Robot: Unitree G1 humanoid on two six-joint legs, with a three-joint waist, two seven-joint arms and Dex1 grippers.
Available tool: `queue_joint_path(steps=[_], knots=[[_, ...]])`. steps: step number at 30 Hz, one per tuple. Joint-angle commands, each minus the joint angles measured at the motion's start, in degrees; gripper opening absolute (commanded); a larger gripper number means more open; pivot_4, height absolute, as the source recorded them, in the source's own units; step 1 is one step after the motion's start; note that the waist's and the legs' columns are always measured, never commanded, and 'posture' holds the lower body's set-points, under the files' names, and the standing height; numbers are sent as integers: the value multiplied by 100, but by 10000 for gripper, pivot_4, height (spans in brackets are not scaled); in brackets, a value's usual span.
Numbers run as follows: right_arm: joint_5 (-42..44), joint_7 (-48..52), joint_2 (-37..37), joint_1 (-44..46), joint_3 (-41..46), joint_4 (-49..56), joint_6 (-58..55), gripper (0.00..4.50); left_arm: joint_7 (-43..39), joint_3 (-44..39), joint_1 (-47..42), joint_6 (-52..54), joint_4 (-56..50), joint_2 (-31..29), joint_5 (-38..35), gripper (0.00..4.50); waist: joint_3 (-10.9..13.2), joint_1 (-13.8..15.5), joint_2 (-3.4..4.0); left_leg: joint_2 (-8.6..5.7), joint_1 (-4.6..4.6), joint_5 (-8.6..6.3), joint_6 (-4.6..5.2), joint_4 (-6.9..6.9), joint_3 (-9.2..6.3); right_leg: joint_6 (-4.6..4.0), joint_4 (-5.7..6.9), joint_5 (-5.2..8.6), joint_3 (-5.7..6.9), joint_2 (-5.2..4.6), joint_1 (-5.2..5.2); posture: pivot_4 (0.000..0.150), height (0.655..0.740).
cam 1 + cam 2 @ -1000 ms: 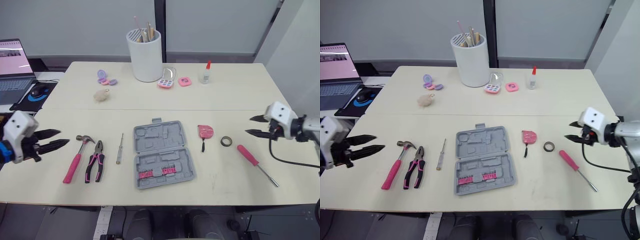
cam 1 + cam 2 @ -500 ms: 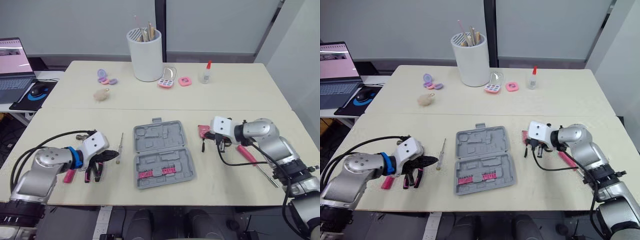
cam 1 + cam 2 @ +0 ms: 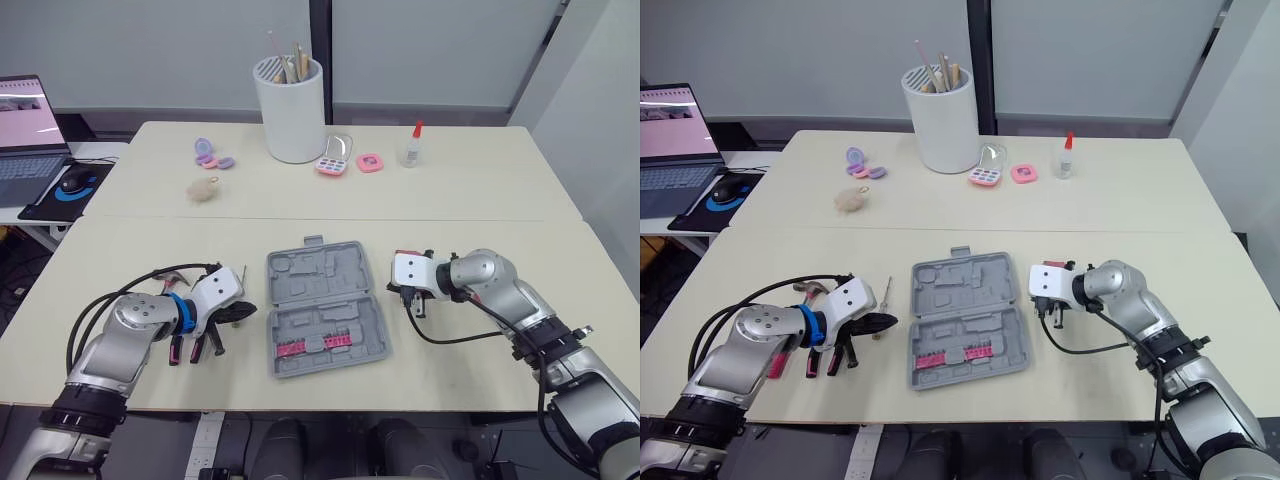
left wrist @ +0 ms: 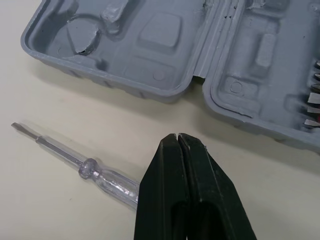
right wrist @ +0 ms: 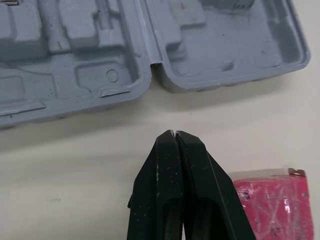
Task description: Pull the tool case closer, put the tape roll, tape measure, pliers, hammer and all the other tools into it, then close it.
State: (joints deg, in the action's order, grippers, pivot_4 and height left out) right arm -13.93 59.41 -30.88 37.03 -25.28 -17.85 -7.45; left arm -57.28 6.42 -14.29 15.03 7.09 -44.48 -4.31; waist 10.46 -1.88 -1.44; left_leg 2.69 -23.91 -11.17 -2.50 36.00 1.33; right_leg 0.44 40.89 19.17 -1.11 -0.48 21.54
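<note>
Tabletop (image 3: 480, 200), smooth cream, holds the tool case (image 3: 325, 305) at centre: grey moulded plastic, shaped recesses, open, not yet pulled in, so pulling looks like the step in hand. Left gripper (image 4: 177, 136) and right gripper (image 5: 173, 133), fingers pressed together, flank it; next they need purchase on its edges. Pink tape measure (image 5: 272, 200) just beside the right one; clear-handled screwdriver (image 4: 85, 167) beside the left.

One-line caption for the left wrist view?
Shut left gripper pointing at the open grey tool case, with a clear-handled screwdriver lying beside it on the table.
</note>
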Motion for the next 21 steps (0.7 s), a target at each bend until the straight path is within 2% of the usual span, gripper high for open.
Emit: queue_joint_path(steps=[1, 10, 21], knots=[[-126, -69, 101, 232, -59, -143, 211, 212, 102, 101, -94, -62, 46, 89, 145, 0, 0, -2, 0, 0, 0, 0, 0, 0, -1, 0, 0, 0, 0, 0, 0, 1500, 7400], [-376, -70, 353, 459, -219, -738, 469, 212, 361, 461, -372, -260, 367, 519, 513, 0, -1, 9, -2, -1, -1, 0, 0, 1, -3, 0, 0, 0, 1, 0, -2, 1500, 7400], [-364, 144, 600, 480, -328, -657, 450, 212, 301, 579, -565, -254, 395, 728, 625, 0, -1, 0, -2, -2, 0, 0, 0, 1, -42, -1, 2, -1, 4, 2, -5, 1500, 7400]])
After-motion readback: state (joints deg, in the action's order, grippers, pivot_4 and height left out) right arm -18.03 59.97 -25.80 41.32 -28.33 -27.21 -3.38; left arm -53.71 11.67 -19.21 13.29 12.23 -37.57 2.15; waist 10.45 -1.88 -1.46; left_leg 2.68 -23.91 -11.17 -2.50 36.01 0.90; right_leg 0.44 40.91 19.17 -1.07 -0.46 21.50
